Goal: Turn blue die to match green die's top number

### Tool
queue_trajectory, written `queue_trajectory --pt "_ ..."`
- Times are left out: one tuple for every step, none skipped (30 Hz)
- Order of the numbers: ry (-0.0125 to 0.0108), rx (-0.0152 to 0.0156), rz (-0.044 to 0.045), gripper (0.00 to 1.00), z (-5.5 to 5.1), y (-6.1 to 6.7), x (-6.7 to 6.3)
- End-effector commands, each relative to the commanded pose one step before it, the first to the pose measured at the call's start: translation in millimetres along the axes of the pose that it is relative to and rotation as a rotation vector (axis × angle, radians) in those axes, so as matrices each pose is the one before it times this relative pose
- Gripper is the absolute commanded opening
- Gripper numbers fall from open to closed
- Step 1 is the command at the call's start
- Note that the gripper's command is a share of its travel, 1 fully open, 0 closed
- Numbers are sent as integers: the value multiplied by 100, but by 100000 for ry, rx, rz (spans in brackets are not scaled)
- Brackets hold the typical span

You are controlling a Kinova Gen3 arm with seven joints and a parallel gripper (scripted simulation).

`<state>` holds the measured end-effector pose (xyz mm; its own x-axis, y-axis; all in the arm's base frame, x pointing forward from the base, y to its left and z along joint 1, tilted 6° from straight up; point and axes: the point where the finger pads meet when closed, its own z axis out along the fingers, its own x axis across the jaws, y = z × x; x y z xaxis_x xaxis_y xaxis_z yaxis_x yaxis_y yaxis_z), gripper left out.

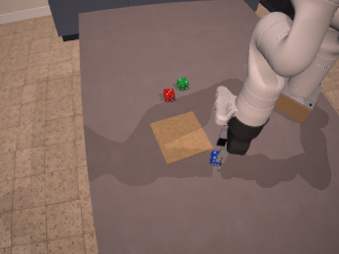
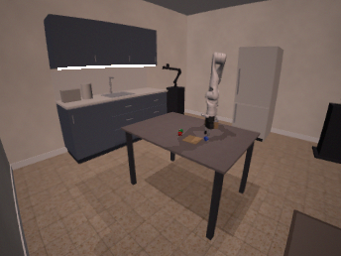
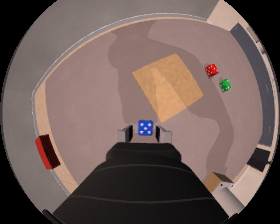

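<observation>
I had the dark two-finger gripper (image 3: 145,133) at the end of the white arm (image 1: 268,66) low over the grey table top (image 1: 123,46), its fingers spread fairly wide, and in the wrist view one finger showed on each side of the small blue die (image 3: 145,127). By my reading, that was the approach nearly finished and the grasp not yet made. The square tan mat (image 1: 180,137) lay flat on the table, apparently undisturbed. The blue die (image 1: 215,158) sat on the table just off the mat's nearest corner, close beside it but not on it, showing what looked like five pips on top in the wrist view. The small red die (image 1: 169,95) and the small green die (image 1: 182,84) stood near each other beyond the mat's far side, apart from it, neither stacked. I could not read the green die's top face at that size. As I judged it, nearly everything remained: grip, turn the blue die to match, set it fully on the mat, release.
</observation>
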<state>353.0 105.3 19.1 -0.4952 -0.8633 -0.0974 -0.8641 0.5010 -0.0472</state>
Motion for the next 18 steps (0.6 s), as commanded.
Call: queue_trajectory --pt "153 274 739 87 426 -215 263" --pt "0 0 0 87 103 0 -1" --pt "0 -1 1 87 96 1 -1" --pt "0 -1 1 87 88 1 -1" --pt "0 0 0 87 81 0 -1" --pt "0 1 -1 87 73 0 -1" --pt "0 0 -1 87 65 0 -1" --pt "0 0 0 87 57 0 -1" --pt "0 0 0 87 50 0 -1" --pt "0 0 0 87 42 0 0" --pt "0 0 0 87 35 0 0" --pt "0 0 0 87 29 0 0" --pt "0 0 0 87 22 0 0" --pt "0 0 0 87 17 0 0" --pt "0 0 0 87 0 0 0" --pt "0 0 0 87 0 0 0" --pt "0 0 0 87 12 0 0" --pt "0 0 0 87 7 0 0"
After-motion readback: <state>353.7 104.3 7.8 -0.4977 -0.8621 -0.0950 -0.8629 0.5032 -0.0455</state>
